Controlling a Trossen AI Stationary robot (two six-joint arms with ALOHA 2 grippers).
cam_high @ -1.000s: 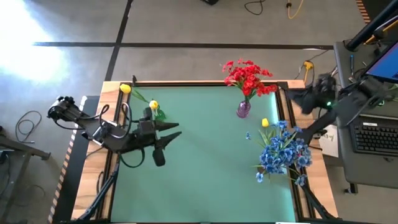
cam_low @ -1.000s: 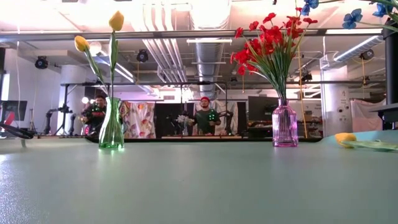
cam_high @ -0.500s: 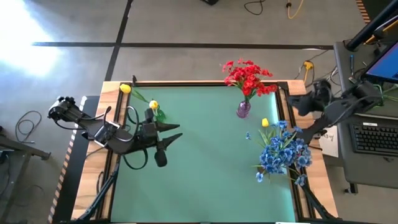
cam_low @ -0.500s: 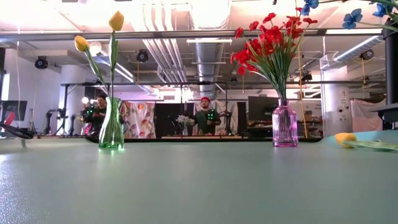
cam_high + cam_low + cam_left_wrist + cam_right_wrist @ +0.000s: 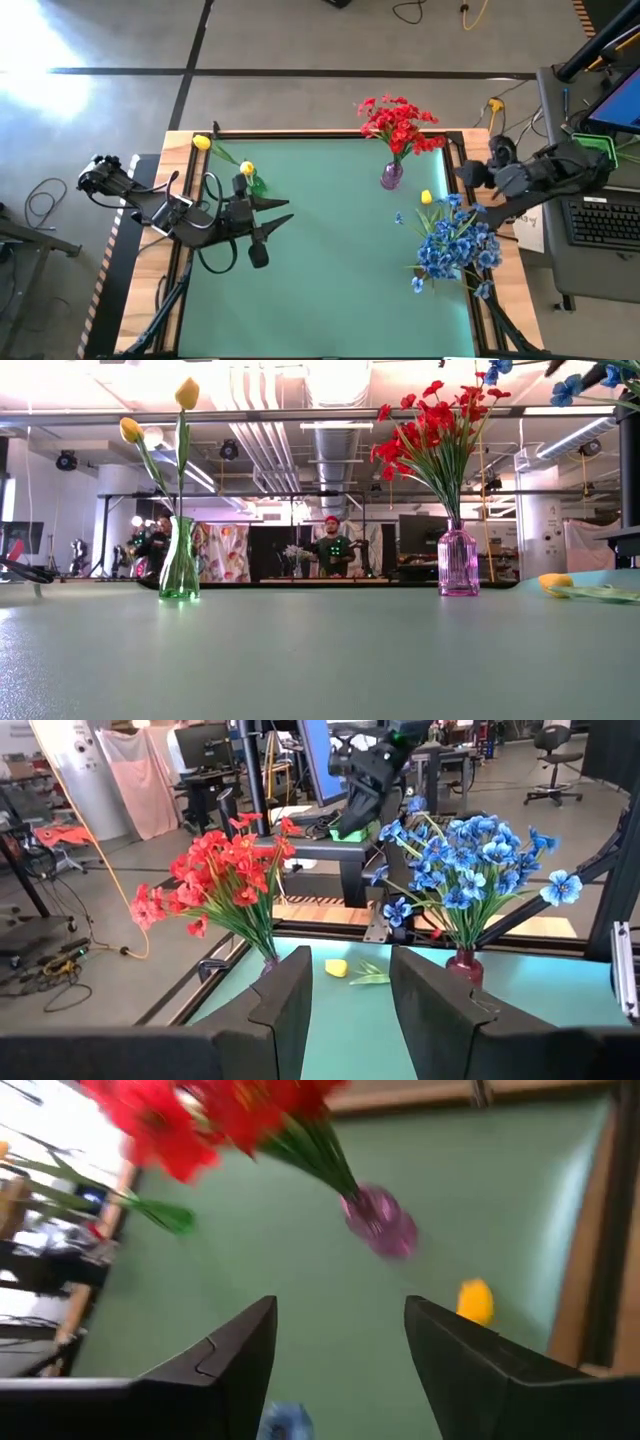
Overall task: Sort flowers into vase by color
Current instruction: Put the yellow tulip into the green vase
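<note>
We see one yellow tulip [image 5: 426, 197] lying loose on the green table [image 5: 330, 270] at about two o'clock, just beside the blue bouquet [image 5: 455, 245] and near the red bouquet [image 5: 398, 122] in its pink vase [image 5: 391, 176]. Two more yellow tulips [image 5: 203, 143] stand in the green vase [image 5: 256, 184] at ten o'clock. The right gripper [image 5: 340, 1370], fingers apart and empty, hangs off the table edge at three o'clock. We judge that reaching for the loose tulip could brush the crowded blue blooms and tip their vase. The left gripper [image 5: 278, 210] waits at nine o'clock, fingers apart, holding nothing.
</note>
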